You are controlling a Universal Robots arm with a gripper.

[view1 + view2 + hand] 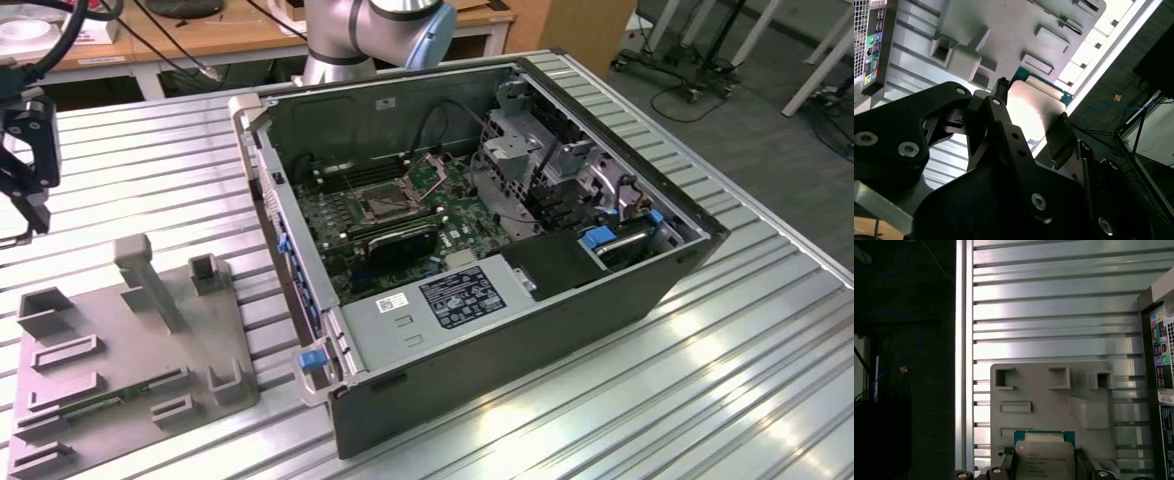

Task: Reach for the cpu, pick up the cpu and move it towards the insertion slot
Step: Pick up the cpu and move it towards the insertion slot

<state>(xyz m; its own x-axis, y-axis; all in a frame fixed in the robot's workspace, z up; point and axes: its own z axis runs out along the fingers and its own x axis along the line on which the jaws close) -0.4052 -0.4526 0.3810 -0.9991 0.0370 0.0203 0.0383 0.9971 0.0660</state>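
Observation:
My gripper is shut on the cpu, a flat square chip with a pale silvery face and a thin green rim. Black fingers clamp two of its opposite edges. In the first wrist view the cpu hangs over the grey plastic fixture, with the gripper around it. In the exterior view the gripper is at the far left edge, above the table and well away from the computer. The insertion slot, a dark square socket in a silvery bracket, lies on the motherboard inside the open case.
The open computer case lies on its side across the middle of the ribbed metal table. The grey fixture at the exterior view's lower left has upright posts and holds a long green memory stick. The arm's base stands behind the case.

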